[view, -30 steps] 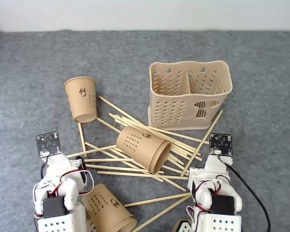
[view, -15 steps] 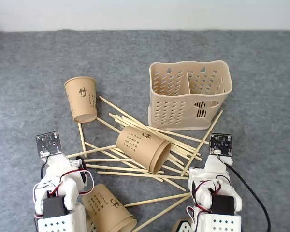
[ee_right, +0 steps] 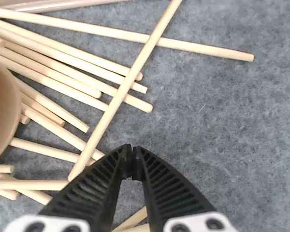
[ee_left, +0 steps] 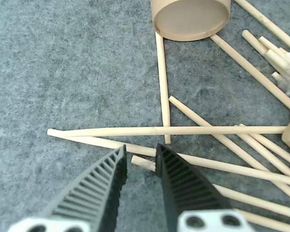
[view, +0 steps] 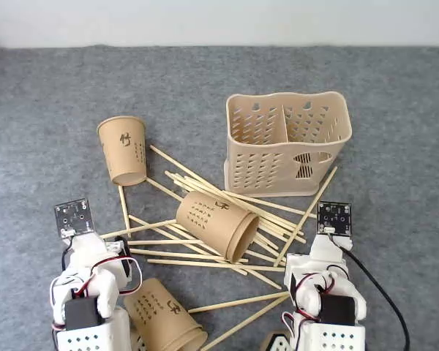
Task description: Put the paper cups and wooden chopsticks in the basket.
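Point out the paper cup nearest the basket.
The middle brown paper cup, lying across the wooden chopsticks; the other two sit farther from the beige basket.

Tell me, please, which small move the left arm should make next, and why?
Probably it should lower the left pincer a little and close it on the chopstick. The end of that chopstick lies on the grey mat just under the gap between the open fingers. This pincer holds nothing, so a short descent seems enough for a first grasp before carrying the chopstick to the basket.
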Controlling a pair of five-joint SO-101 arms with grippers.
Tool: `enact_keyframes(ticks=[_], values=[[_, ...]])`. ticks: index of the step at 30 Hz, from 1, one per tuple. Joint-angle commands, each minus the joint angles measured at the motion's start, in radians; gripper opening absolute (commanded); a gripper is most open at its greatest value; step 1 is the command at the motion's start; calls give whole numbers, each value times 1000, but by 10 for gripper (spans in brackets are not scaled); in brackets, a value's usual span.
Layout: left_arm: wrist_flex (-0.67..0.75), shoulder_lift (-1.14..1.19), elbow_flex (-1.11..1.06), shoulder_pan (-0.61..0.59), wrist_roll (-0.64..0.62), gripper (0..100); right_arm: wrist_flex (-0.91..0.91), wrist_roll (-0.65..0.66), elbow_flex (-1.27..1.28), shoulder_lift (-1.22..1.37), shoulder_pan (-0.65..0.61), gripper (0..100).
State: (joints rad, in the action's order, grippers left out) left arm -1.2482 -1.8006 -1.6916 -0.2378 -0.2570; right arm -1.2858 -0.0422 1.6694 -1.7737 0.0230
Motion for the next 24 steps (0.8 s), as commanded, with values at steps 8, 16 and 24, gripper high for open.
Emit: enact_keyframes(ticks=[8, 16, 24], values=[[-8, -5, 312, -9, 288, 97, -1, -3, 11, -1, -2, 16], [0, -5, 421, -9, 241, 94, -1, -8, 11, -1, -2, 17], [51, -5, 427, -244, 104, 94, 1, -8, 11, -1, -1, 19]])
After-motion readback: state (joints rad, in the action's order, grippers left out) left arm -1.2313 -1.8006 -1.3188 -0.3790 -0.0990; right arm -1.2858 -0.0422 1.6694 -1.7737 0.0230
